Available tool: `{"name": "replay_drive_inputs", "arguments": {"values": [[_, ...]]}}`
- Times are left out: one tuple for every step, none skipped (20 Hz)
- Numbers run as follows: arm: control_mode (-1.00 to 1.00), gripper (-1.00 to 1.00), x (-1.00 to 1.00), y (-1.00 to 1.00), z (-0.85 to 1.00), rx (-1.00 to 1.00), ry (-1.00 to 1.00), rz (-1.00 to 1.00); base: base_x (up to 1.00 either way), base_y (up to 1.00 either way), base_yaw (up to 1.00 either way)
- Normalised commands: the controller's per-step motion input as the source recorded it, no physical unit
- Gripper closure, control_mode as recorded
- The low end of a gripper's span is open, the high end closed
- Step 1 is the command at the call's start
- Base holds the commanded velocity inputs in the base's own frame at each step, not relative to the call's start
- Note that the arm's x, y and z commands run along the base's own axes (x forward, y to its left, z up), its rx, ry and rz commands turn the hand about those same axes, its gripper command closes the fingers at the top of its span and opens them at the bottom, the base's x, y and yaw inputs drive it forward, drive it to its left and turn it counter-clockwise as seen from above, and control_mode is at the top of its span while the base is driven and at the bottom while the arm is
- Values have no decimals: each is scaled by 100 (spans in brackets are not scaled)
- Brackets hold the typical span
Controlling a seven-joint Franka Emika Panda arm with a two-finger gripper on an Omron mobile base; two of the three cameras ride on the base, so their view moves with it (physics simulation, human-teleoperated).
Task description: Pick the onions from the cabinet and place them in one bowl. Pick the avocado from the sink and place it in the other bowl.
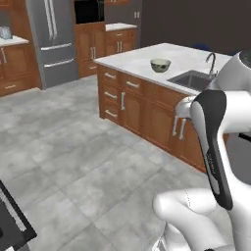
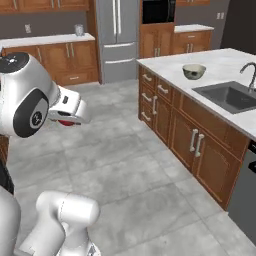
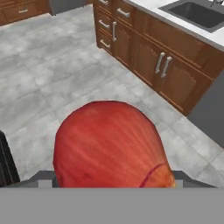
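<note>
One onion [image 3: 109, 146] sits pinched in the tool [image 3: 111, 186], carried above the floor toward the bowl [image 2: 194, 71] on the table [image 2: 225, 62].

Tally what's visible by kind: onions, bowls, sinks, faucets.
Onion, in the gripper: 1
Bowl, on the island counter: 1
Sink: 1
Faucet: 1
Total: 4

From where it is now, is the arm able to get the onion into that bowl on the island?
Probably not yet. The gripper holds the onion over open floor, well short of the bowl; nothing blocks the way.
</note>
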Motion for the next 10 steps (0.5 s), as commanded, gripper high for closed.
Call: {"name": "replay_drive_inputs", "arguments": {"values": [[100, 100, 0, 0, 0, 0, 0, 0, 66, -16, -55], [100, 100, 0, 0, 0, 0, 0, 0, 69, -18, -53], [100, 100, 0, 0, 0, 0, 0, 0, 72, -15, -52], [100, 100, 0, 0, 0, 0, 0, 0, 69, -14, -52], [100, 100, 0, 0, 0, 0, 0, 0, 71, -15, -52], [100, 100, 0, 0, 0, 0, 0, 0, 72, -12, -52], [100, 100, 0, 0, 0, 0, 0, 0, 75, -11, -51], [100, 100, 0, 0, 0, 0, 0, 0, 82, -9, -49], [100, 100, 0, 0, 0, 0, 0, 0, 88, -3, -46], [100, 100, 0, 0, 0, 0, 0, 0, 96, -1, -43]]}}
